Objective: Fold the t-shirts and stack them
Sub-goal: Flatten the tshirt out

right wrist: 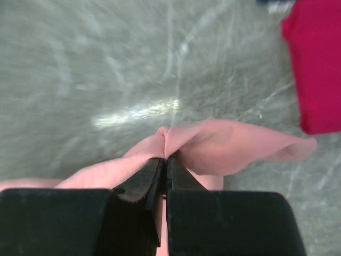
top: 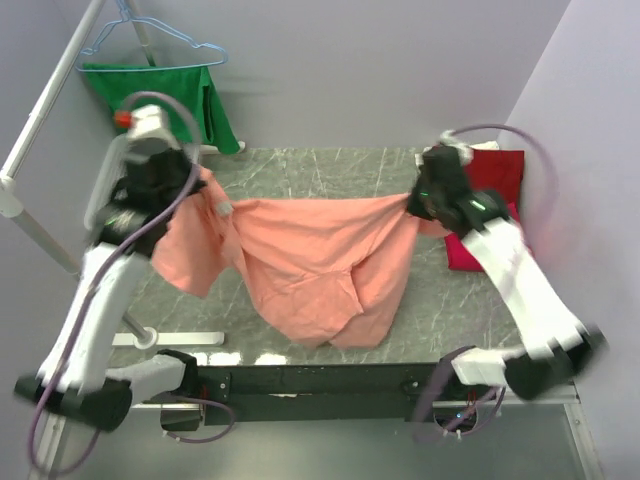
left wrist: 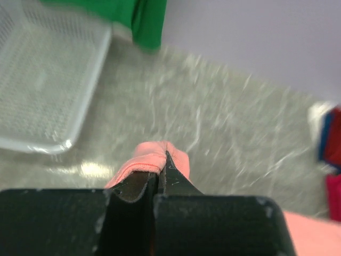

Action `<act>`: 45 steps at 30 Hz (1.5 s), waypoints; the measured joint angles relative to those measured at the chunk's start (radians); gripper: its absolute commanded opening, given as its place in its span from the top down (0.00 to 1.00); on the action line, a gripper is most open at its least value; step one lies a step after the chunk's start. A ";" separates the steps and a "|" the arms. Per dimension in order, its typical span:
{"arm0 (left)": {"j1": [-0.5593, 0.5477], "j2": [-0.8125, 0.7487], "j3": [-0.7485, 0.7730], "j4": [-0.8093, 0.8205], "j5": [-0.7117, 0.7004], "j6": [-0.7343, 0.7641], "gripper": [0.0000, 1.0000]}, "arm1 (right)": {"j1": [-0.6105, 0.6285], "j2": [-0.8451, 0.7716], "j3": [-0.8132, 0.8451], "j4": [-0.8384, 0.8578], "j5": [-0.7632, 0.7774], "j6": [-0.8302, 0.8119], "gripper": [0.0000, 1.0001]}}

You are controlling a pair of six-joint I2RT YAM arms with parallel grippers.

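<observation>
We see the grey marbled table [top: 330, 170] filling the middle of the top view, and across it hangs the salmon-pink t-shirt [top: 320, 260], stretched between the two arms from centre left to centre right of the frame, its middle sagging in a loose fold toward the lower edge of the table. At the left end, the left gripper [top: 205, 188] has its jaws pressed together on a bunched edge of that shirt; in the left wrist view a small roll of pink cloth pokes out just beyond the fingertips. At the right end, the right gripper [top: 412, 205] pinches the opposite edge the same way, and in its wrist view the cloth fans out past the closed tips toward the right of the frame. A green garment [top: 160, 90] hangs at the upper left on a light-blue wire hanger [top: 150, 40]. At the right edge of the table lies the dark red t-shirt [top: 500, 170], with the crimson-pink t-shirt [top: 462, 252] just below it. We make out a white mesh basket [left wrist: 42, 80] at the upper left of the left wrist view.
</observation>
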 measured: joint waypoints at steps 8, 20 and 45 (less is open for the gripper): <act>0.000 0.384 -0.210 0.039 0.053 -0.078 0.99 | -0.045 0.641 0.005 0.144 -0.023 0.019 1.00; 0.026 0.659 -0.035 0.089 -0.119 -0.101 0.52 | -0.134 0.917 0.365 0.180 -0.042 0.010 1.00; -0.298 0.396 -0.258 0.128 0.232 -0.161 0.27 | -0.199 0.785 0.273 0.164 0.000 0.045 0.47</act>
